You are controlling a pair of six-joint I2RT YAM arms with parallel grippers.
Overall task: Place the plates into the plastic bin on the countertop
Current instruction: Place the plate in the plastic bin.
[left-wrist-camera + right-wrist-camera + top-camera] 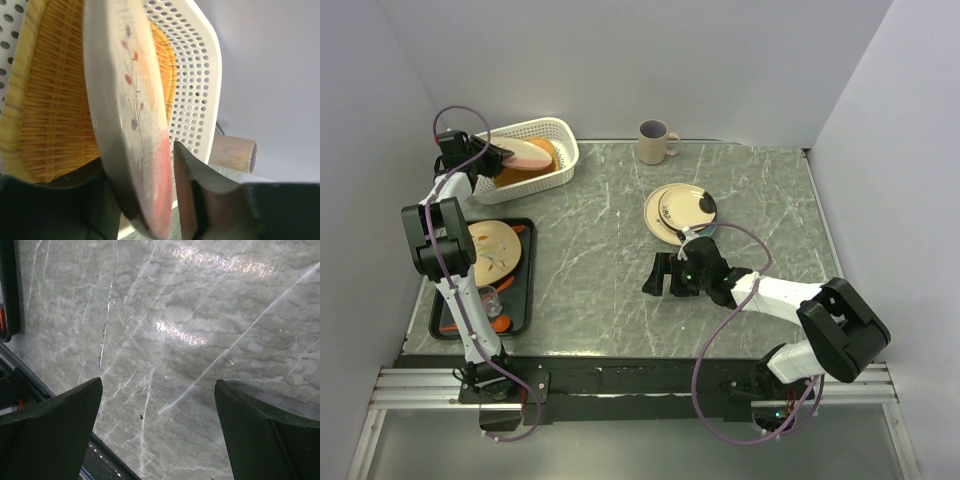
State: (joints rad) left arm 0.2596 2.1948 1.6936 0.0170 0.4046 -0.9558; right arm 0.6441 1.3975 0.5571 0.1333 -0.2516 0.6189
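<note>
The half-pink plate with a twig [127, 110] stands on edge in the white plastic bin [197, 75], leaning on a tan-orange woven plate [55, 100]. My left gripper [145, 210] straddles its rim, and a thin gap shows between the rim and the right finger [192, 195]. From above, the left gripper [495, 155] sits at the left end of the bin [565, 150]. Cream plates [680, 212] are stacked on the countertop [600, 230]. Another plate [492, 248] lies on the black tray. My right gripper [660, 275] hovers open over bare marble [190, 315].
A beige mug [655, 142] stands at the back, right of the bin. The black tray [525, 290] at the left edge also holds a clear glass [490, 298] and orange utensils [500, 320]. White walls close in the back and both sides.
</note>
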